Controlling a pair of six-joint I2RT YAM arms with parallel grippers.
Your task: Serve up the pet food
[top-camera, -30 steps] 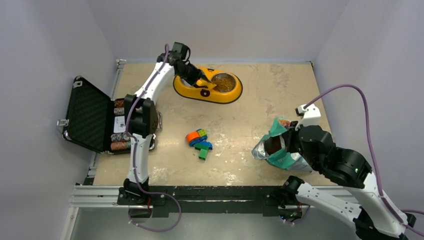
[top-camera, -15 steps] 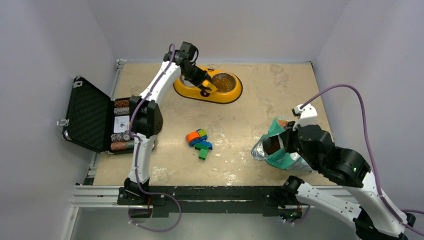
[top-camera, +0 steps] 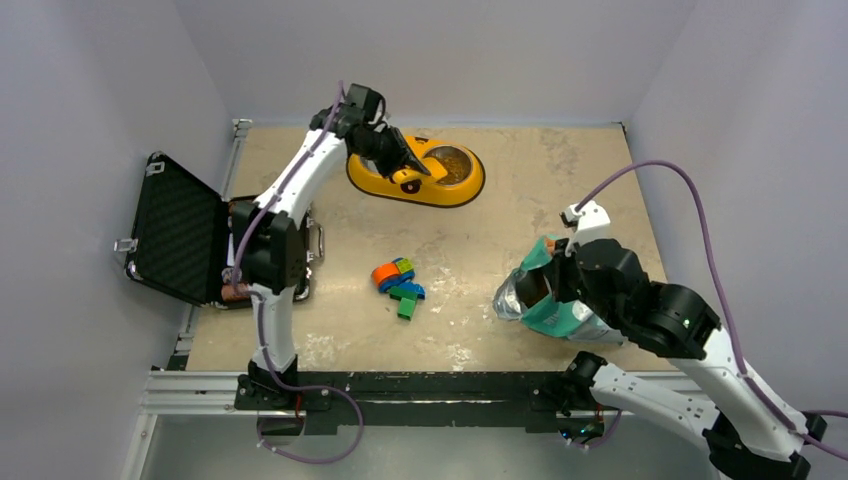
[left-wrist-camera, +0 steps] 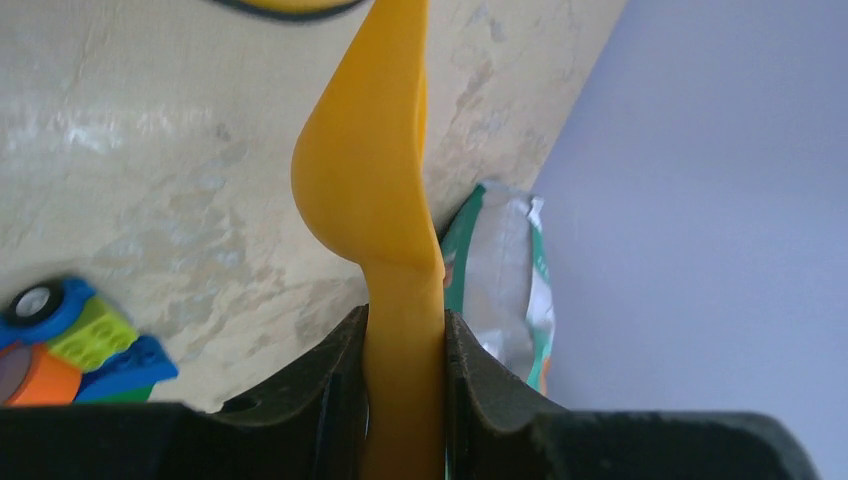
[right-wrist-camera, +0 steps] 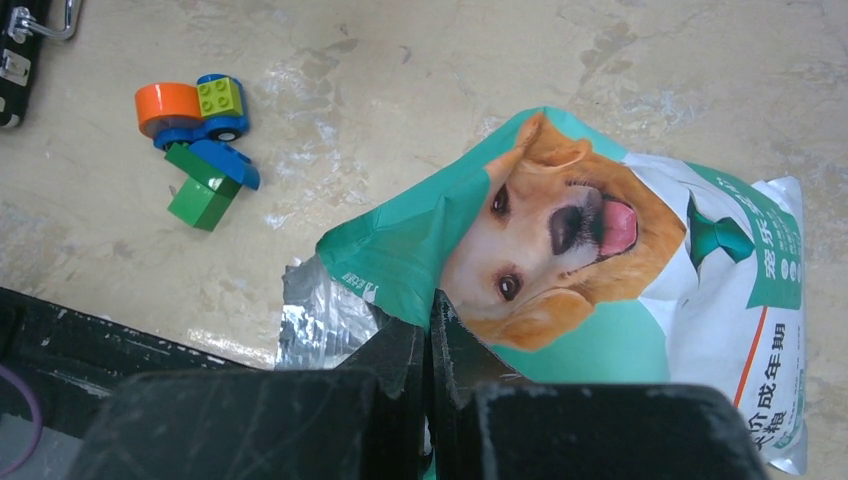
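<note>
Lying on the table [top-camera: 520,190]: black case [top-camera: 175,230] open at the left edge, teal and white dog-print bag [right-wrist-camera: 620,260] at the right. Right gripper [right-wrist-camera: 430,330] is fully closed, pinching the bag's opened edge. Yellow feeder [top-camera: 440,195] sits at the far side, with brown kibble [top-camera: 452,162] in its right bowl. Left gripper [left-wrist-camera: 405,350], partly closed, clamps a yellow scoop [left-wrist-camera: 370,180] by the handle above the feeder. Toy blocks [top-camera: 398,282] are at centre.
</note>
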